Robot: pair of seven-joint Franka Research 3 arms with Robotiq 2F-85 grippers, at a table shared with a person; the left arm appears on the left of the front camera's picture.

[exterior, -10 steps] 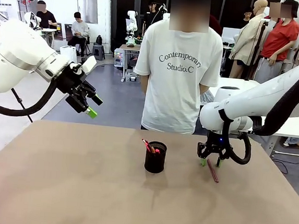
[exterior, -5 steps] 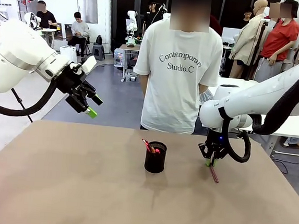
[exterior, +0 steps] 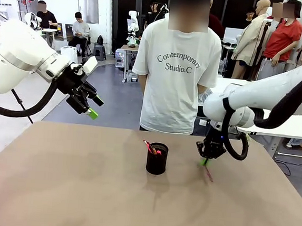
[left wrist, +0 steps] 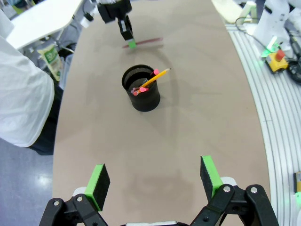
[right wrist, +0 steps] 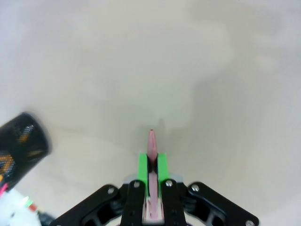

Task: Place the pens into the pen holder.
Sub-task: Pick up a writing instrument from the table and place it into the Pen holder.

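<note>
Pens: at least four slim sticks. Reddish-brown pen (exterior: pixel 207 172) pinched between the green pads of the right end effector (exterior: pixel 205 161), to the right of the pen holder (exterior: pixel 157 159), its free end slanting down toward the counter (exterior: pixel 80 191); whether the tip touches the surface cannot be told. In the right wrist view the pen (right wrist: pixel 151 146) lies straight along the closed fingers (right wrist: pixel 142 169), point protruding. At least three pens already stand in the holder: yellow pencil (left wrist: pixel 154 78) and pink- or red-ended pens (left wrist: pixel 141 89), leaning on the rim.

Handling, by judgement: light, rigid, smooth-barrelled, apt to pivot or slip in a pinch near one end; a hold nearer mid-length would steady it.

Left end effector (left wrist: pixel 154 179): jaws wide apart, empty, held high over the counter's left side.

Change from a second earlier: right jaws were spread astride the pen lying flat; now clamped on it, and the pen has shifted leftward, toward the holder. Left arm unmoved.
</note>
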